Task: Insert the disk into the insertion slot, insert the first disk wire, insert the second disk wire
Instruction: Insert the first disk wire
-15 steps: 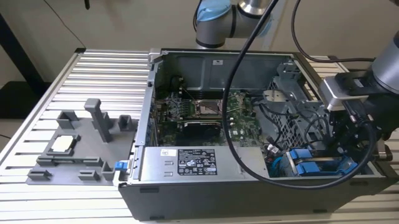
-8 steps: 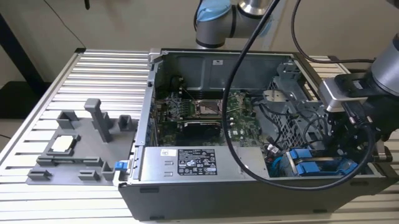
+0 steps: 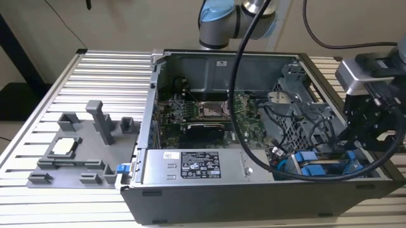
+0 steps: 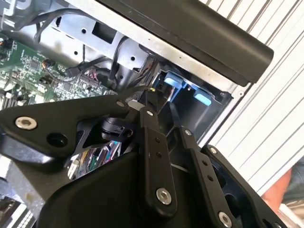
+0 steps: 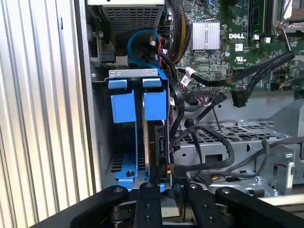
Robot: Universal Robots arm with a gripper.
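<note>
I hang over a slatted metal table (image 3: 95,71) that carries an open computer case (image 3: 254,202). A grey fixture tray (image 3: 76,152) lies beside the case on the exterior view's left. Inside the case, a silver power supply (image 3: 190,166) runs along the near wall and a green board (image 5: 237,42) covers the floor. The drive cage (image 3: 298,118) stands toward the exterior view's right, with its perforated side facing the board.

The disk (image 5: 154,107) sits in the insertion slot (image 5: 159,72) of that cage, its blue tab level with the tab of the other carrier (image 5: 122,107) just beside it. A blue cable (image 5: 137,35) loops between the cage and the power supply, and black wires (image 5: 209,152) trail over the perforated metal.

A black plug (image 5: 167,170) sits at the disk's end. My gripper (image 5: 168,187) is right at that plug. It is partly open, and I cannot tell whether it holds anything.
</note>
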